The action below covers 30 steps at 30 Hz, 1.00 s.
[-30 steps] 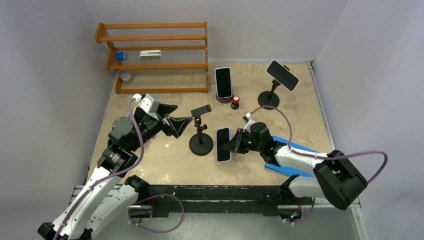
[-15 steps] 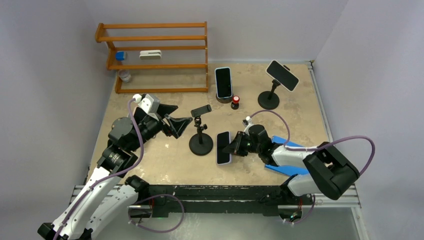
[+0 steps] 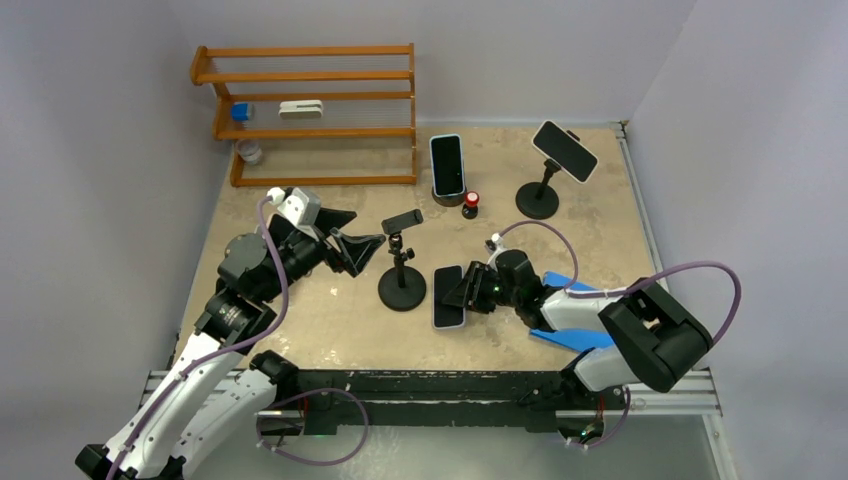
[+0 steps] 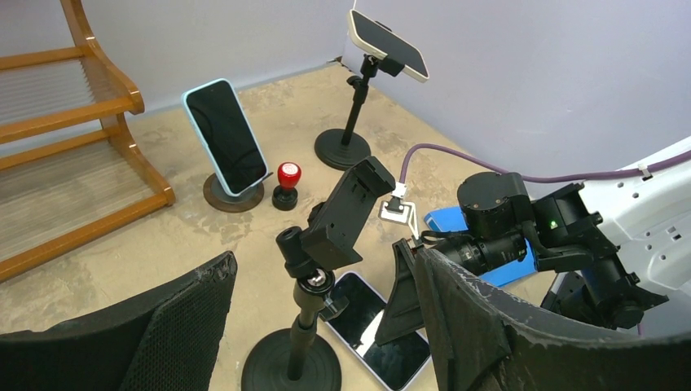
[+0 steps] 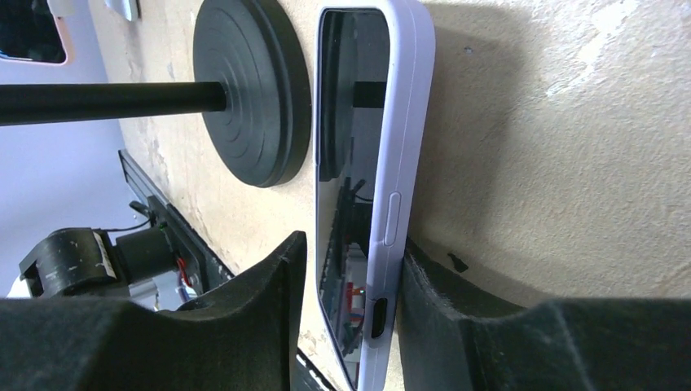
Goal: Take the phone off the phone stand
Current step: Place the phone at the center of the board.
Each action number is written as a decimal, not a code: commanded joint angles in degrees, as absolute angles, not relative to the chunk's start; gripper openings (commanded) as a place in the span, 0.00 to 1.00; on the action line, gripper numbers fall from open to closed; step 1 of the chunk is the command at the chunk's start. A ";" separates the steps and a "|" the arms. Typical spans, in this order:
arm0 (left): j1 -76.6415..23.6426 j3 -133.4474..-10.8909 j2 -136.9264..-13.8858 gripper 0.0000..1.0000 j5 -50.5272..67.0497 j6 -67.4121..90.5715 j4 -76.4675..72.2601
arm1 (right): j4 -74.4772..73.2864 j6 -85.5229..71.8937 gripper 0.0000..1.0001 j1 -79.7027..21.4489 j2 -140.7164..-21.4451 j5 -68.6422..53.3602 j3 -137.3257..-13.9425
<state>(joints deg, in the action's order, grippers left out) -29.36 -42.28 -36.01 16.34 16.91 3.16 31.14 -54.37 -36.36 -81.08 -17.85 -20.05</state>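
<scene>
Has the phone (image 3: 447,296) lying flat on the table (image 3: 320,315), screen up, just right of the phone stand (image 3: 402,291) base and out of its clamp. Straddles the phone's side away from the stand with the right gripper (image 3: 465,290), jaws partly apart: one finger clear above the screen, the other against the phone's edge, so no firm hold. Hangs the left gripper (image 3: 366,230) left of the stand, jaws spread wide, gripping nothing.
</scene>
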 commanded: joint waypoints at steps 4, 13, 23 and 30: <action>-29.70 -42.21 -35.95 0.78 16.61 16.87 2.11 | 32.06 -53.53 0.50 -36.41 -80.24 -15.59 -19.45; -29.78 -42.21 -34.99 0.77 14.96 16.70 2.54 | 28.31 -53.48 0.59 -36.31 -77.65 -11.57 -18.40; -29.96 -42.11 -34.41 0.77 13.93 16.70 2.64 | 23.67 -53.64 0.61 -35.29 -73.35 -7.64 -17.17; -30.39 -42.10 -34.24 0.77 13.38 16.52 2.81 | 20.25 -53.53 0.61 -33.86 -69.74 -5.96 -16.57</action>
